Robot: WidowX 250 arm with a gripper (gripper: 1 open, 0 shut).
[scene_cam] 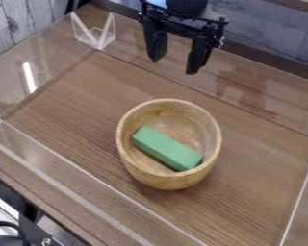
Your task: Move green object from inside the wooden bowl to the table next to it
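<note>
The green object (166, 148) lies flat inside the wooden bowl (143, 168), slanting from upper left to lower right across its bottom. This round light-tan bowl sits on the dark wood-grain table (80, 96), a little in front of the middle. My gripper (176, 55) hangs above the far part of the table, well behind the bowl and clear of it. Its two black fingers (156, 46) point down and stand wide apart, open, with nothing between them.
Clear acrylic walls (28, 72) run round the table's edges, with a folded clear piece (92, 34) at the back left corner. Bare tabletop shows on the left of the bowl, on its right, and behind it under the gripper.
</note>
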